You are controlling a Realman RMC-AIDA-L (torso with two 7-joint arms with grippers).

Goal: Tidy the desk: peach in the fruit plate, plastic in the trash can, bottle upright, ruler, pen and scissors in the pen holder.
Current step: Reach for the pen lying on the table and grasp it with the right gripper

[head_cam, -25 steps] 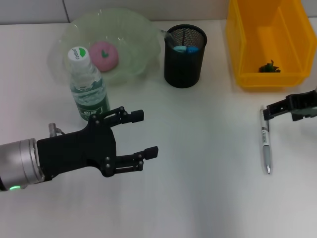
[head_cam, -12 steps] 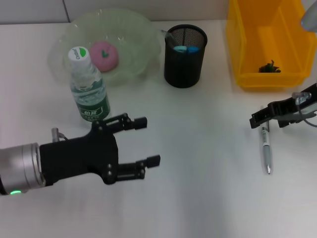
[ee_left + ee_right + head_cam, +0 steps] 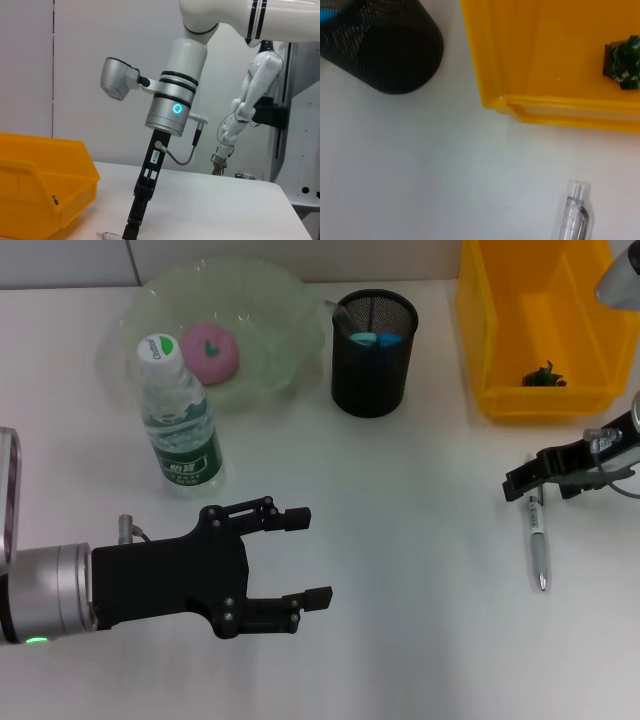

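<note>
A silver pen (image 3: 538,540) lies on the white desk at the right; it also shows in the right wrist view (image 3: 575,217). My right gripper (image 3: 516,485) hangs just over the pen's far end, as the left wrist view (image 3: 131,230) also shows. My left gripper (image 3: 311,554) is open and empty, near the front left. The water bottle (image 3: 181,420) stands upright behind it. The pink peach (image 3: 210,352) lies in the green plate (image 3: 280,310). The black mesh pen holder (image 3: 373,365) holds blue-handled items. Dark green plastic (image 3: 543,375) lies in the yellow bin (image 3: 490,350).
The yellow bin's front wall (image 3: 560,107) is close behind the pen's far end. The pen holder (image 3: 385,55) stands to the bin's left. Bare desk lies between the two grippers.
My left gripper has drawn back from the bottle toward the desk's near edge. My right gripper has come down to just above the pen's far end.
</note>
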